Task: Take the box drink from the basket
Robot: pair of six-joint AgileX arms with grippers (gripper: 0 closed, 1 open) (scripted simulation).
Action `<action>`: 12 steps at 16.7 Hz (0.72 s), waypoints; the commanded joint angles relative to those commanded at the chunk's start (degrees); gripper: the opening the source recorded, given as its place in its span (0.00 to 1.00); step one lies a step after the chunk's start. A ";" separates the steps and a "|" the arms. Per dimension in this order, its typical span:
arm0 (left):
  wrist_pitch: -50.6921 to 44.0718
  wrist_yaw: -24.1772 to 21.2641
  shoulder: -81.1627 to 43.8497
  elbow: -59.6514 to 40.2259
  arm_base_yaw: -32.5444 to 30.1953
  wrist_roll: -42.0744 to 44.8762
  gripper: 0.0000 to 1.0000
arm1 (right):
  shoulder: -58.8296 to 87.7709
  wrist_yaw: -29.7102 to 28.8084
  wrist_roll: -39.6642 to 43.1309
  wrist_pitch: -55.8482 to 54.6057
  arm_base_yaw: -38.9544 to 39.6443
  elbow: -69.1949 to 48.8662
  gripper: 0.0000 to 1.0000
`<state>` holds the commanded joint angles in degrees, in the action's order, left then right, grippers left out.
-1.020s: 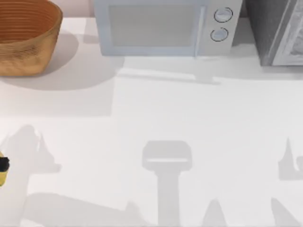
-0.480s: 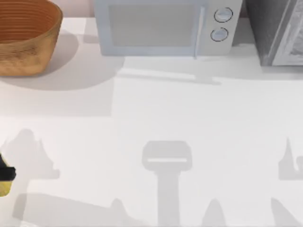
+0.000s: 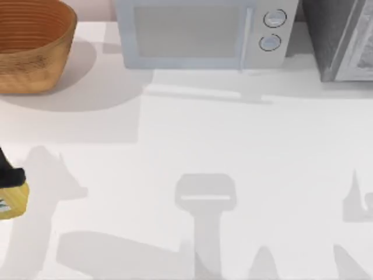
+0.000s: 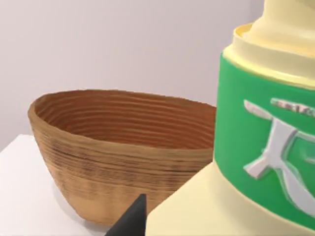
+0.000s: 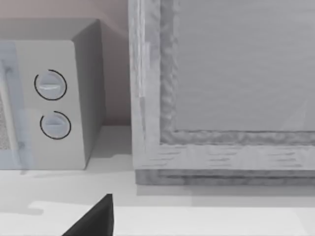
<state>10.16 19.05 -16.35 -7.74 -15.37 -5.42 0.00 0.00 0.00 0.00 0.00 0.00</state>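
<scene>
The box drink (image 3: 14, 201) is pale yellow and hangs at the table's left edge, well in front of the basket (image 3: 32, 64) and outside it. My left gripper (image 3: 10, 177) is shut on it, and its dark body shows just above the drink. In the left wrist view the box drink (image 4: 256, 147) is very close, with its green printed band. One black fingertip (image 4: 131, 220) shows beside it, and the orange-brown woven basket (image 4: 113, 162) stands behind. A dark part of my right gripper (image 5: 93, 221) shows low in the right wrist view, facing the back right of the table.
A white microwave (image 3: 201, 35) with two round dials stands at the back centre. A grey cabinet (image 3: 341, 38) stands at the back right, and its framed front (image 5: 231, 88) faces the right wrist camera. The white tabletop (image 3: 233, 146) lies bare between them.
The box drink and my left gripper have moved to the right and a little toward the back, so more of the drink shows at the left edge. The basket has not moved.
</scene>
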 joint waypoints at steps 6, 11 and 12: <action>12.95 29.04 -23.96 -10.13 -19.88 -4.74 0.00 | 0.00 0.00 0.00 0.00 0.00 0.00 1.00; 21.58 54.47 -44.84 -16.75 -35.04 -7.71 0.00 | 0.00 0.00 0.00 0.00 0.00 0.00 1.00; 22.81 58.85 -48.60 -17.69 -37.49 -8.14 0.00 | 0.00 0.00 0.00 0.00 0.00 0.00 1.00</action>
<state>32.97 77.90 -64.95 -25.43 -52.86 -13.56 0.00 0.00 0.00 0.00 0.00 0.00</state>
